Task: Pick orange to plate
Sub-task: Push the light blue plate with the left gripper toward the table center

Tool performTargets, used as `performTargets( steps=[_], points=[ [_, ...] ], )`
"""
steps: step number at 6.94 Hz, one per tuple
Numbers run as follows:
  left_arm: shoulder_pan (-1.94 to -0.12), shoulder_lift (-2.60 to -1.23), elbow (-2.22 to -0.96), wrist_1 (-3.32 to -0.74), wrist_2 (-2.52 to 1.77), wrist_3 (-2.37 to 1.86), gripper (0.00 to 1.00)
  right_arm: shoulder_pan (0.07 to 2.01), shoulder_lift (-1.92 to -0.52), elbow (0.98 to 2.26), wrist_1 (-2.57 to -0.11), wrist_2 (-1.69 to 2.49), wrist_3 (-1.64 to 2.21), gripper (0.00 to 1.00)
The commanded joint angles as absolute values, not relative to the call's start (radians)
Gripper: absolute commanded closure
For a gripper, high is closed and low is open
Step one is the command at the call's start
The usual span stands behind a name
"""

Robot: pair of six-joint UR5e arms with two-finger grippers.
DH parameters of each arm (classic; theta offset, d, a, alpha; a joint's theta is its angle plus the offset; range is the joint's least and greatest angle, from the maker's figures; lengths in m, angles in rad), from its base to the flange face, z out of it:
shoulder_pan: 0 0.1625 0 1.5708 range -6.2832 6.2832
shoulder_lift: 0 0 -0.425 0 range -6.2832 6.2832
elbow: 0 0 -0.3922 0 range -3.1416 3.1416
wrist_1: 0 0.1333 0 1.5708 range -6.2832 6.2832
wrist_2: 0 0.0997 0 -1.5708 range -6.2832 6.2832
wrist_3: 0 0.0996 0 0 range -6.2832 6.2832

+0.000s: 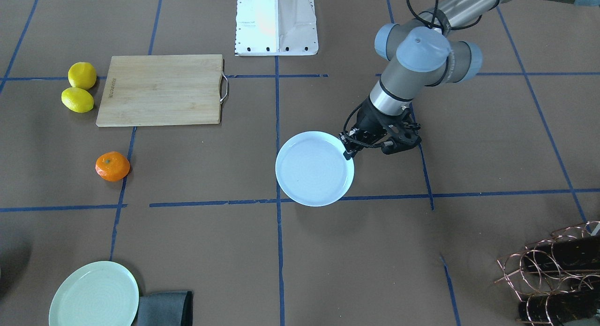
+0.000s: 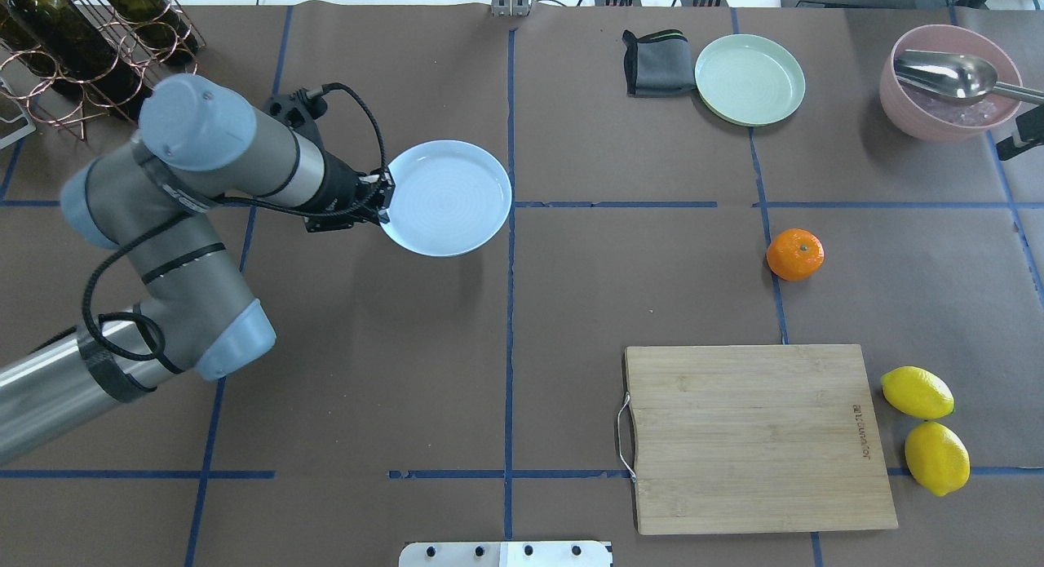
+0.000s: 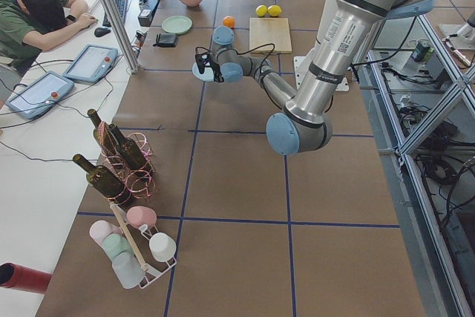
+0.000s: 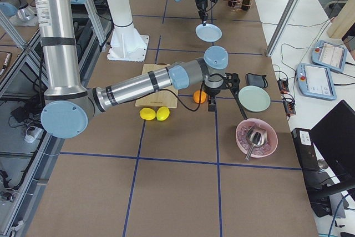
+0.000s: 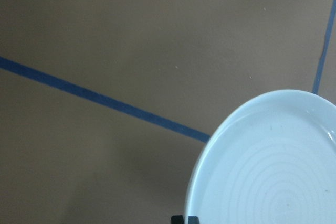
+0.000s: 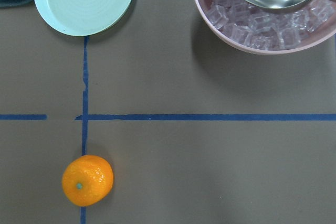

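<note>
My left gripper [image 2: 383,200] is shut on the near-left rim of the pale bluish-white plate [image 2: 449,196] and holds it a little above the table, where it casts a shadow. The plate [image 5: 273,171] fills the lower right of the left wrist view. It holds nothing. The orange [image 2: 794,254] lies far off on a blue tape line, alone on the brown table, and the orange [image 6: 87,180] also shows low in the right wrist view. My right gripper [image 4: 212,102] hangs near the orange [image 4: 199,96] in the exterior right view; it is open.
A wooden cutting board [image 2: 758,436] lies near the robot, with two lemons [image 2: 917,392] beside it. At the far edge stand a pale green plate [image 2: 750,79], a dark cloth [image 2: 656,63] and a pink bowl [image 2: 950,81] of ice with a spoon. A bottle rack [image 2: 73,53] is at far left.
</note>
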State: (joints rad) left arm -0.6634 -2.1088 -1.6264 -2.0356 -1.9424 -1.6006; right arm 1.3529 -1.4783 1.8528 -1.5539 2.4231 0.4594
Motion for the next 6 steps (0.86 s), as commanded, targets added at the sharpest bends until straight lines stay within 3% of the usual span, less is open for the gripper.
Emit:
performTargets(
  steps=[1,5,6],
  points=[
    [-0.542,-2.131,-1.623,-2.031,-1.811,-1.65,1.0,1.303,-1.456,1.862,-1.554,2.418,0.532,0.0],
    [-0.474,-2.158,-1.571,-2.04,-1.766,-1.719,0.97,1.232,-1.425,1.862,-1.485,2.367,0.662,0.0],
    [-0.476,-2.152,-1.574,-2.04,-1.767,-1.71,0.27,1.207,-1.421,1.862,-1.48,2.359,0.69,0.0]
  ],
)
